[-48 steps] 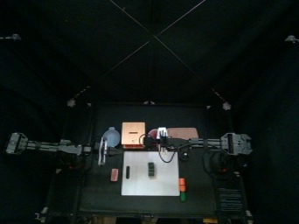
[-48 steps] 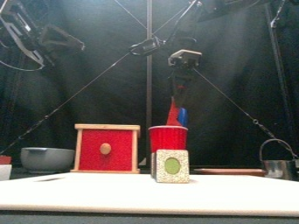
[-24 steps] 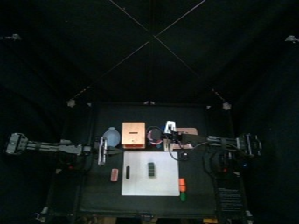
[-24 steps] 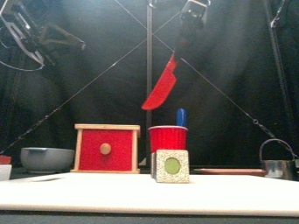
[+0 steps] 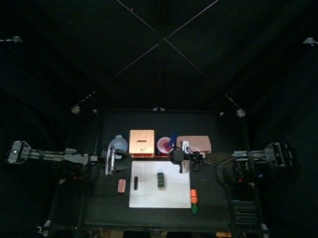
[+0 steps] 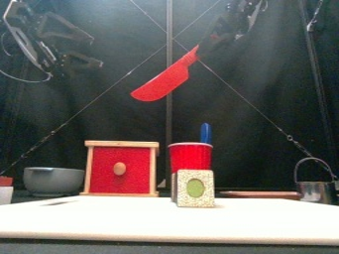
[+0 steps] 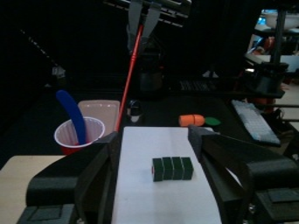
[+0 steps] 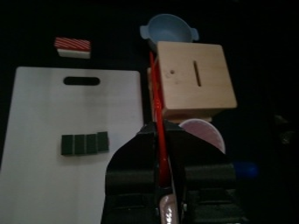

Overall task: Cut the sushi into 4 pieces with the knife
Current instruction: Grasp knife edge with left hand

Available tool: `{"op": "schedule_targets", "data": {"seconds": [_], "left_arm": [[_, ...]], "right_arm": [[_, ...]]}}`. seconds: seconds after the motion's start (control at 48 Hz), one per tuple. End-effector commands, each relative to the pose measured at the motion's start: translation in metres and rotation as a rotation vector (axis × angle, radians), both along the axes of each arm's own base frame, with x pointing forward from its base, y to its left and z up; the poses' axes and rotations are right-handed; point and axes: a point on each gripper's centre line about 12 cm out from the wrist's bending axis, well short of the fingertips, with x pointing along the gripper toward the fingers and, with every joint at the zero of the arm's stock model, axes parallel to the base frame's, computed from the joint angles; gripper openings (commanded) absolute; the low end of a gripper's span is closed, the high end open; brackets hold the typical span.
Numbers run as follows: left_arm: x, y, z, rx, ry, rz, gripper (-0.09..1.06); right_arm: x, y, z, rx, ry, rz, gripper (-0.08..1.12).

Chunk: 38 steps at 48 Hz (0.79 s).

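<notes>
Although steeper and lower half a second ago, now tilts the red knife (image 6: 166,76) close to level, pinched by its handle between the jaws of the right gripper (image 8: 160,149). Points the blade out from those jaws toward the left arm's side. Carries it high above the red cup (image 6: 191,159), no longer sunk in it as a second ago. Leaves the blue knife (image 6: 205,132) standing in that cup, as before. Ahead of and below these jaws, shows the pale wooden box (image 8: 197,79), then the blue-grey bowl (image 8: 170,26) further out. Off to their side, shows the white cutting board (image 8: 47,122) flat on the worktop, bearing the sushi roll (image 8: 84,143), still in one piece and unmoved. Keeps the left gripper (image 7: 162,149) high at the board's end, jaws spread wide apart, with the roll just ahead and untouched. Farther out, shows a striped toy (image 8: 73,43) near the board's grip-hole end and an orange toy (image 7: 193,120) beside the board.
</notes>
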Motion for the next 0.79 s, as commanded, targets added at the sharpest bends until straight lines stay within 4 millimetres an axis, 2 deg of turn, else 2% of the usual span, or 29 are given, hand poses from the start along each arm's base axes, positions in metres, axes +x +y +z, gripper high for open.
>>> {"op": "schedule_targets", "data": {"seconds": [0.021, 0.188, 0.354, 0.583, 0.792], "left_arm": [[0.011, 0.0, 0.004, 0.009, -0.021, 0.001, 0.97], [0.021, 0.001, -0.001, 0.055, -0.052, -0.007, 0.97], [0.03, 0.001, -0.003, 0.082, -0.09, -0.007, 0.97], [0.044, 0.004, -0.012, 0.045, -0.064, 0.021, 0.97], [0.059, 0.015, -0.02, -0.02, -0.026, 0.103, 0.97]], "right_arm": [[-0.007, 0.006, -0.001, 0.034, -0.141, 0.047, 0.12], [-0.01, 0.013, -0.021, 0.082, -0.254, 0.104, 0.12], [-0.014, 0.005, -0.035, 0.135, -0.307, 0.082, 0.12], [-0.016, -0.002, -0.037, 0.143, -0.353, 0.067, 0.12], [-0.016, -0.003, -0.035, 0.135, -0.37, 0.074, 0.12]]}}
